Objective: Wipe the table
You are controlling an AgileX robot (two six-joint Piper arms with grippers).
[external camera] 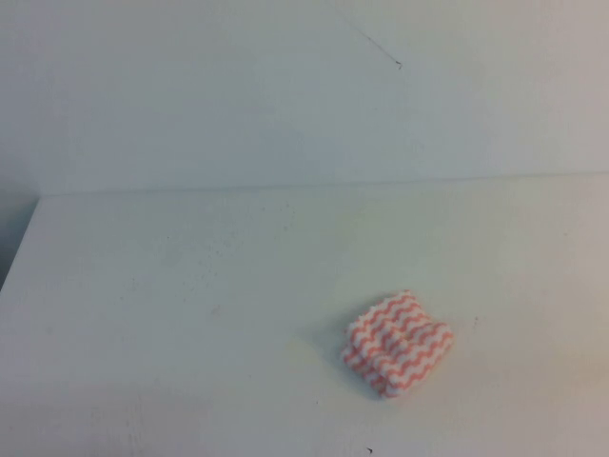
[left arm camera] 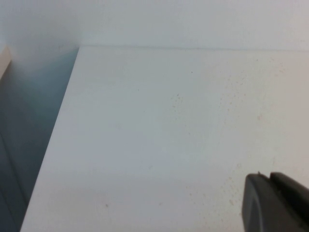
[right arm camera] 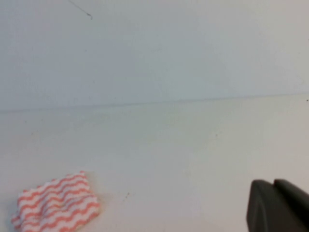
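table: white matt tabletop (external camera: 190, 295), meeting a plain pale wall (external camera: 285, 95) along its far edge; the left edge drops into shadow.
cloth: small folded cloth with a red-and-white zigzag weave (external camera: 398, 343). It lies flat on the table, right of centre and toward the near side, with nothing touching it.
why there: my read is that it is staged on the right arm's side for an easy reach. Folded into a thick pad, it gives the jaws something to bite and a flat face to drag.
dirt: faint specks (left arm camera: 227, 96) are scattered over the table on the left arm's side. They could be dust or just surface grain; the view is too soft to say.
right gripper: dark right gripper (right arm camera: 274, 191), only its tip showing in its own wrist view. It hangs above bare table, well apart from the cloth, with the jaws closed together and nothing between them.
left gripper: dark left gripper (left arm camera: 270, 186), only a corner showing in its wrist view, over the left part of the table near that edge. I can't tell whether it is open or closed, and nothing shows in it.
high view: neither arm appears, so both look pulled back to the robot's side, likely a parked pose that keeps the surface unobstructed.
step: wiping not begun and the cloth not picked up.
next: the right gripper has to open, then come down over the cloth and pinch the top folds.
risk: a shallow grab may lift only one layer and unfold the pad.
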